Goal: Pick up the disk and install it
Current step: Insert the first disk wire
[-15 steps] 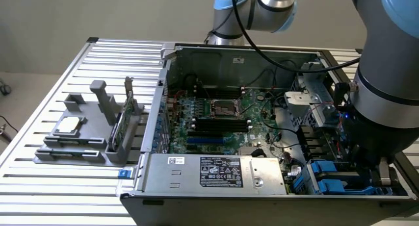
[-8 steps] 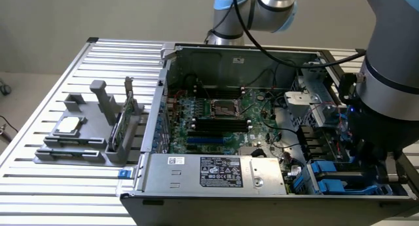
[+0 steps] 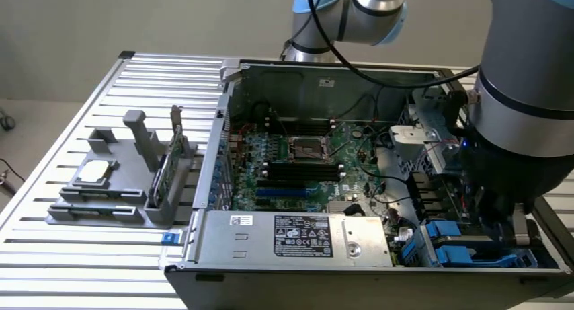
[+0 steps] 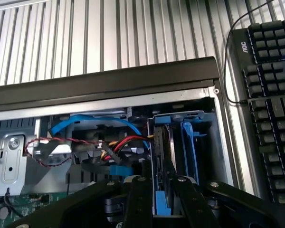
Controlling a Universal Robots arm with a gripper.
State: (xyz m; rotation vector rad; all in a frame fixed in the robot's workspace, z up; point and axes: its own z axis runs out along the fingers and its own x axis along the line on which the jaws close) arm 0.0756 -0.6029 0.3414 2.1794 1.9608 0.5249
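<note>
Slatted metal table (image 3: 54, 256), disk (image 4: 162, 156) in bay between gripper (image 4: 162, 190) fingers.

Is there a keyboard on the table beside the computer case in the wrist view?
Yes, a black keyboard lies on the slatted metal table just outside the wall of the computer case.

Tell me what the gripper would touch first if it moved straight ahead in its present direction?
Most likely the disk standing in the drive bay of the computer case: the gripper straddles its near edge, fingers alongside. Depth is unclear, so contact may already exist.
</note>
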